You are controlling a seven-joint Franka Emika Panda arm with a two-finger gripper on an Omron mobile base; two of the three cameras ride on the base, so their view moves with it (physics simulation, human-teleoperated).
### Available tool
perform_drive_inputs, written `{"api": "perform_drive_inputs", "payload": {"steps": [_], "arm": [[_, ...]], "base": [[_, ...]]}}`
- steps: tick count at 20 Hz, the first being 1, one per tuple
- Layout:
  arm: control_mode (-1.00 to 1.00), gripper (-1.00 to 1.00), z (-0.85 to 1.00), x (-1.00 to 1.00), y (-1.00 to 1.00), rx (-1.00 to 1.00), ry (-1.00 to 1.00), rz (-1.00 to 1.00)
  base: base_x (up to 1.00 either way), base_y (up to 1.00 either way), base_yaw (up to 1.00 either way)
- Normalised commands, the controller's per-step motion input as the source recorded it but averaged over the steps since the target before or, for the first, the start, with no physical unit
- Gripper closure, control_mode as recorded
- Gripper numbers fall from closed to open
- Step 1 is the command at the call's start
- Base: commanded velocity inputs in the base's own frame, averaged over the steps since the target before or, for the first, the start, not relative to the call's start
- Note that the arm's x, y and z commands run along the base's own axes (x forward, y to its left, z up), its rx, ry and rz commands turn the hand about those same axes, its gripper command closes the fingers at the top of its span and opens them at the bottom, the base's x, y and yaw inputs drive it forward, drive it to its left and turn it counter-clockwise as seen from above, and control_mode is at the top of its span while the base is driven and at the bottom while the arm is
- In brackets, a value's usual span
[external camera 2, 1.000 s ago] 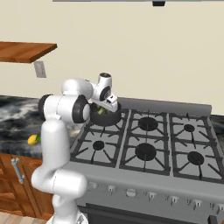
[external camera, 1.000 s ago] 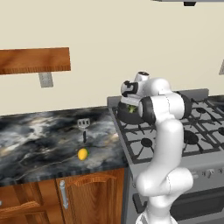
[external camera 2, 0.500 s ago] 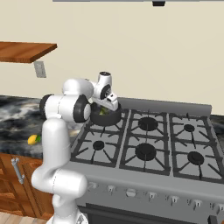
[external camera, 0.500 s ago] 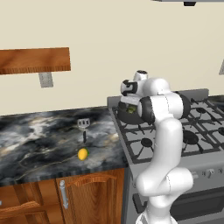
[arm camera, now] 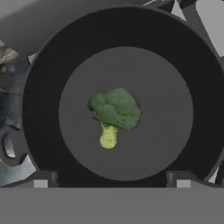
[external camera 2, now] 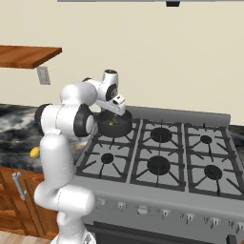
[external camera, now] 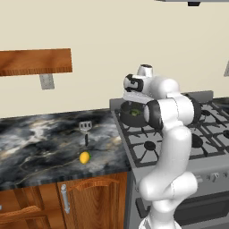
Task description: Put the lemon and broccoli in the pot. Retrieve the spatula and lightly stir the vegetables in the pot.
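Fingers (arm camera: 112, 183) higher, spread, empty

A cream wall (external camera: 103, 31) backs a simulated kitchen, where a wooden shelf (external camera: 35, 61) hangs above a dark marbled counter (external camera: 40, 147), wood cabinets (external camera: 89, 201) sit beneath, and a grey gas stove (external camera 2: 162, 162) stands alongside

The white arm rises from its base, bends at a dark elbow joint and folds forward, so the wrist hangs with the hand pointing straight down. The pincer (arm camera: 111, 180) faces downward; its two dark fingertips (arm camera: 41, 179) stand wide apart at either side of the hand view, seemingly spread with nothing between them.
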Motion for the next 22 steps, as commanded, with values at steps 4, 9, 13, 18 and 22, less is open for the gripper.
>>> {"api": "perform_drive_inputs", "payload": {"steps": [4,9,13,18,22], "arm": [[-1.00,-1.00,0.28,-0.82,0.55,0.00,0.00,0.07],[-1.00,-1.00,0.12,-0.95,0.57,0.00,-0.02,0.08],[-1.00,-1.00,0.00,-0.97,0.58,0.00,-0.09,0.04],[-1.00,-1.00,0.01,-0.90,0.54,0.00,-0.04,0.11],[-1.00,-1.00,0.00,-0.76,0.63,0.00,0.00,0.05]], "base": [[0.00,0.00,0.00],[0.00,0.00,0.00],[0.00,0.00,0.00],[0.00,0.00,0.00],[0.00,0.00,0.00]]}}
